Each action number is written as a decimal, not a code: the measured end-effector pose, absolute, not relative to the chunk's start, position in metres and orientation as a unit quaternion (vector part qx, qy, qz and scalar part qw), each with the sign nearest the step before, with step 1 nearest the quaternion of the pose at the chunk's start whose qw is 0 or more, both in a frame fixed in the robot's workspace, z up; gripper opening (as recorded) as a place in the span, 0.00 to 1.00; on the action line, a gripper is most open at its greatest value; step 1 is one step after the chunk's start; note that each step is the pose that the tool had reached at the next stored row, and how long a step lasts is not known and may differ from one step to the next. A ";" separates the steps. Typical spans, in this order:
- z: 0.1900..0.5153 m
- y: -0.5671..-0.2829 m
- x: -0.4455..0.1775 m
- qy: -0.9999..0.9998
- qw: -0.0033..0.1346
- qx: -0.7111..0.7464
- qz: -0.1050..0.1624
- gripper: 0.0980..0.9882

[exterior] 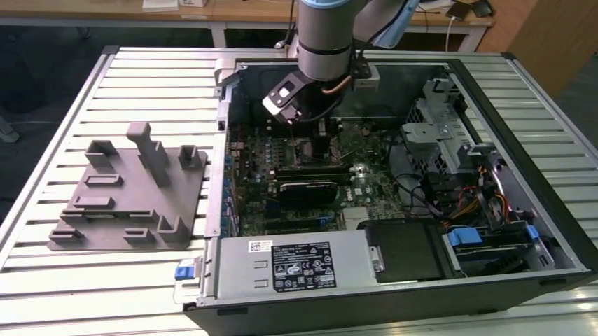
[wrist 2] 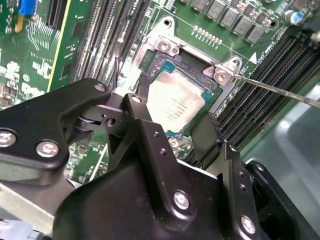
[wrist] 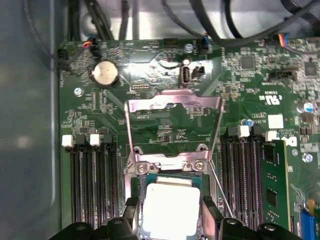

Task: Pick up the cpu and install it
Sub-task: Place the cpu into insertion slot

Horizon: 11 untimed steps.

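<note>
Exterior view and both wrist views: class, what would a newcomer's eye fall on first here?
An open computer case on the slatted table draws the eye first, the arm holding its gripper down inside it over the motherboard. In both wrist views the shiny silver cpu sits at the socket close beneath the gripper, the metal retention frame swung open beside it. On the exterior view's left stands a grey fixture plate with upright posts.
</note>
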<state>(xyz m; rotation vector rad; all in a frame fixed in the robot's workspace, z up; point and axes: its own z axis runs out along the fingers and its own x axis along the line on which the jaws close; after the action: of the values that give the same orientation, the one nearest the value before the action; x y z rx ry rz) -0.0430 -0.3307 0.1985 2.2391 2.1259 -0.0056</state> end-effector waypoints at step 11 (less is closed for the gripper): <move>0.196 -0.331 -0.043 0.656 0.027 0.754 -0.003 0.58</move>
<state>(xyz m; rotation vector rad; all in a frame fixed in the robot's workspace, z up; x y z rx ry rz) -0.0430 -0.3307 0.1961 2.3300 2.0263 -0.0089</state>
